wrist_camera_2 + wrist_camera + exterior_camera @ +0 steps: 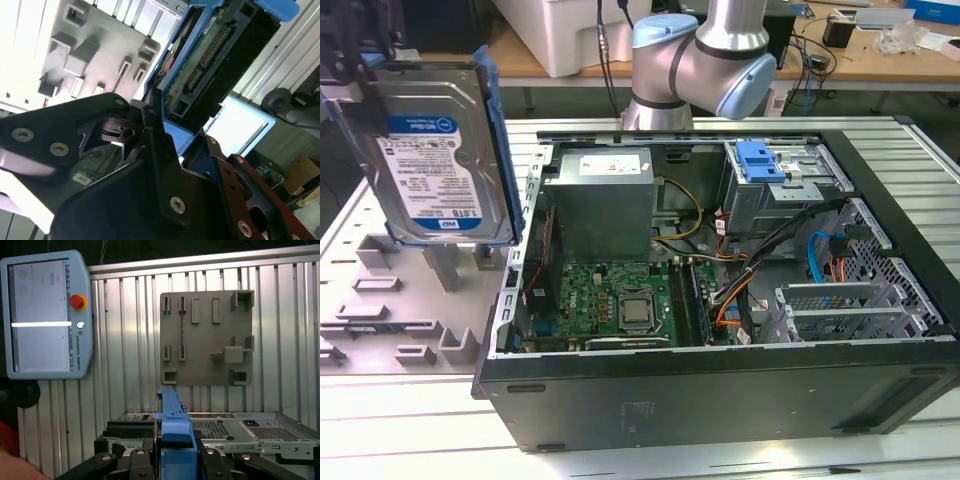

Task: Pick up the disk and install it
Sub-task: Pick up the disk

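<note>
One disk (440, 150) hangs in the air, standing on edge with its label towards the exterior camera. The gripper (375, 55) is clenched on it at the upper end. In the second wrist view a dark finger (157, 147) presses against the blue carrier rail that frames the drive, with the connector end pointing towards the wrist.

The disk is clear above the grey fixture plate (380, 300), touching none of its slots or blocks. That plate lies on the ribbed surface (410, 440), near its edge at the exterior view's left. The open computer case (720, 400) stands just beside the plate, and the drive cage (790, 185) sits in the case's far corner, well apart from the disk.

I judge the step in hand to be the carry. Because the hold is on the plastic rail at one end, most of the drive's weight hangs below the grip. Slow, smooth travel should stop the drive pivoting or slipping. It should also stay high enough for its lower edge to pass over the case's near side wall and the loose cables (740, 280) inside.
</note>
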You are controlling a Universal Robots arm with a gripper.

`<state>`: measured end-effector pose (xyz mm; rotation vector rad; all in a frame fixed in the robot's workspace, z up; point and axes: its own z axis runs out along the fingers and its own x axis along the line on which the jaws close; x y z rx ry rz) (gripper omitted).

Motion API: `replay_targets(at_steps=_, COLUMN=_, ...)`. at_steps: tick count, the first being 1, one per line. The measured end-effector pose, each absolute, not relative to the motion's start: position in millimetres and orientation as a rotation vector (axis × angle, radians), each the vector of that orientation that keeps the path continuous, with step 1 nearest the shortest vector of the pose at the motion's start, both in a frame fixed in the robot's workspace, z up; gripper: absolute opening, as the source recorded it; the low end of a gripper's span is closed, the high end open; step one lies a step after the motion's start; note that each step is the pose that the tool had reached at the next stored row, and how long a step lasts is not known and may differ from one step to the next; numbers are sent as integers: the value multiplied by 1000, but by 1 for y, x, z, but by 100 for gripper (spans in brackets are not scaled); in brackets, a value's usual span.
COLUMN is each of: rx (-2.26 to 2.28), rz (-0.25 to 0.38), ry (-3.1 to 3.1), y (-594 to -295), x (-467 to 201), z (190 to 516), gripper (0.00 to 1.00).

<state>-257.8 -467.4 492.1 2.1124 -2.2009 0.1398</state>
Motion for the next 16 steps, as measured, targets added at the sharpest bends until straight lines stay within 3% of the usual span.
replay_targets(at_steps=16, rx=2113, rz=140, ry=-2200, y=-470, x=-176, z=493, gripper=37)
